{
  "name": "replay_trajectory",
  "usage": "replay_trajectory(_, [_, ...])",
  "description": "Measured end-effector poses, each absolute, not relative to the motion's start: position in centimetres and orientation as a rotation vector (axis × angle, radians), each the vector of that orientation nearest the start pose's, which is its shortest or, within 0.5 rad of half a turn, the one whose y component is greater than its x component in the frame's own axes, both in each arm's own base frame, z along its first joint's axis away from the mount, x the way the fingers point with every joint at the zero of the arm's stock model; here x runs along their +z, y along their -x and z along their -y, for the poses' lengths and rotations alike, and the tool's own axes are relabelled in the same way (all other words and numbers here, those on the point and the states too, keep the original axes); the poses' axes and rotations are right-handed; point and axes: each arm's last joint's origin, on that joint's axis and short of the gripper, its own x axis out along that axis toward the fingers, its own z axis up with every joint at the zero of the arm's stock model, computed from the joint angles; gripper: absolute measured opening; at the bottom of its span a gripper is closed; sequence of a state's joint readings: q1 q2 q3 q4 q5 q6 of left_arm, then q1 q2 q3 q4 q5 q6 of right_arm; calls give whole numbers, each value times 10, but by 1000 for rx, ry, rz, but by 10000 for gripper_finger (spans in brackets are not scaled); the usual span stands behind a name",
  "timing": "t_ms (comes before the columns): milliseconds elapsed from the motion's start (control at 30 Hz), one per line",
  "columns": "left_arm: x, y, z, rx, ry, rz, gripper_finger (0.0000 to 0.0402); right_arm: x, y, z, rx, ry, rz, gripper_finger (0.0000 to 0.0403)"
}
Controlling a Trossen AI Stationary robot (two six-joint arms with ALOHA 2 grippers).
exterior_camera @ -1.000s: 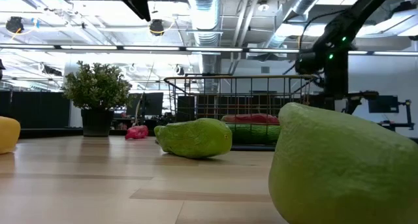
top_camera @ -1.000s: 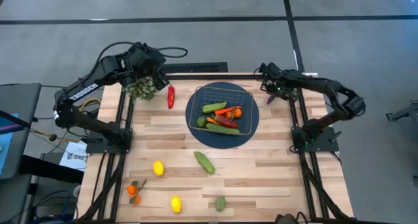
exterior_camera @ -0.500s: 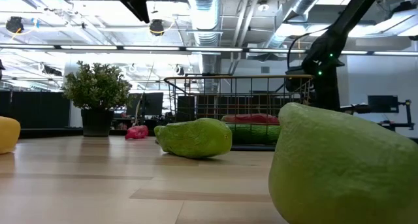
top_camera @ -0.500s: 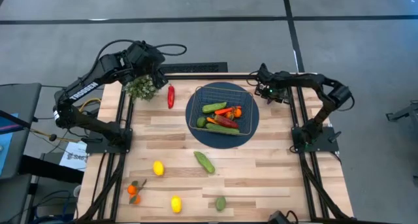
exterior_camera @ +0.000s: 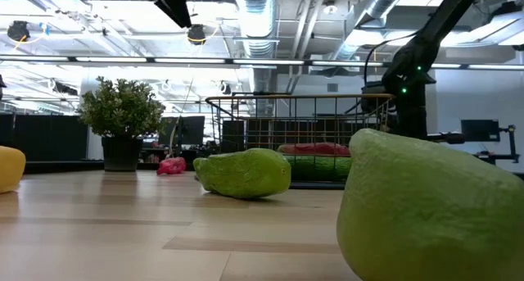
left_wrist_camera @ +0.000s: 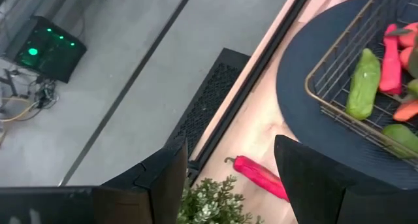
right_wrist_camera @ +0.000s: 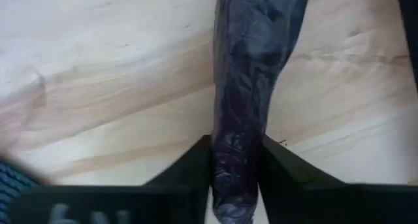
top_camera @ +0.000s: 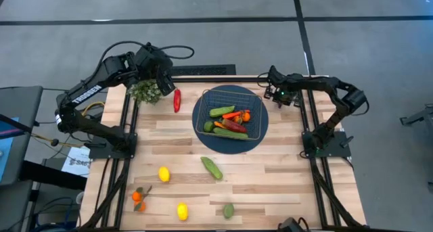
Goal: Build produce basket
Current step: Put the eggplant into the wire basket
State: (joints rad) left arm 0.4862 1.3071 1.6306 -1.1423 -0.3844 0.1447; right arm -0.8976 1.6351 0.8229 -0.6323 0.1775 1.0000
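Note:
The wire basket (top_camera: 230, 113) sits on a round dark blue mat (top_camera: 203, 127) and holds cucumbers, carrots, a red pepper and an orange. Loose on the table lie a red pepper (top_camera: 177, 100), a cucumber (top_camera: 212, 168), two lemons (top_camera: 164, 174), small oranges (top_camera: 139, 198) and a lime (top_camera: 229, 210). My left gripper (left_wrist_camera: 228, 178) is open, high over the red pepper (left_wrist_camera: 261, 177) and the leafy plant (top_camera: 145, 91). My right gripper (top_camera: 273, 91) is at the table's far right corner, shut on a dark purple eggplant (right_wrist_camera: 251, 67). My right gripper pinches the eggplant between its two fingers (right_wrist_camera: 189, 165), one on each long side (right_wrist_camera: 235, 145), near one end. The rest of the eggplant reaches forward past the fingertips over the wood. Whether it is lifted off the table I cannot tell.
The leafy plant stands at the far left by the table's edge, close under my left gripper. The table's black frame rails run along its left and right sides. Bare wood lies between the mat and the near row of loose produce.
My right arm has folded in; its gripper has shifted slightly toward the table's left and come down over the eggplant at the far right corner. My left gripper has stayed almost where it was.

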Motion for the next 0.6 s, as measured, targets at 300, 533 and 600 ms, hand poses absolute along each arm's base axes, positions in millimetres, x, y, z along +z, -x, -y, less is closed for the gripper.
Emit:
replay_trajectory(300, [424, -198, -116, 751, -73, -896, 218, 137, -170, 202, -1472, -1198, -891, 22])
replay_trajectory(533, [424, -198, -116, 749, -71, -895, 218, 155, -183, 189, -1310, -1161, -860, 27])
replay_trajectory(600, [424, -198, -116, 749, -71, -895, 218, 164, -188, 183, -1261, -1134, -832, 22])
